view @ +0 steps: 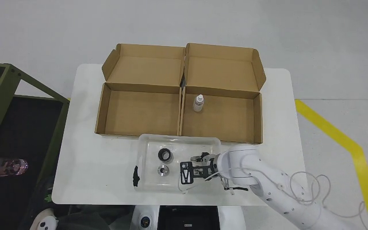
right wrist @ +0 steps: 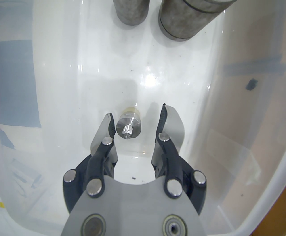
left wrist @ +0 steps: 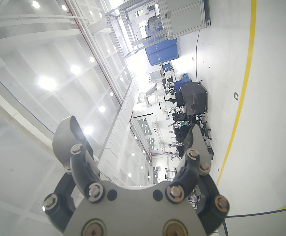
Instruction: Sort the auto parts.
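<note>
right gripper (right wrist: 136, 120) is down inside the clear bin (view: 178, 138) on the bench (view: 86, 172). its fingers (right wrist: 110, 128) are partly apart either side of a small metal part (right wrist: 129, 127) on the bin floor, one finger just beside it, not clamped. metal cylinder (right wrist: 185, 20) and thinner cylinder (right wrist: 131, 11) stand farther along the bin. white bottle (view: 198, 103) is upright in the right-hand cardboard box (view: 230, 121). left gripper (left wrist: 131, 129) points across the room, fingers wide, empty.
</note>
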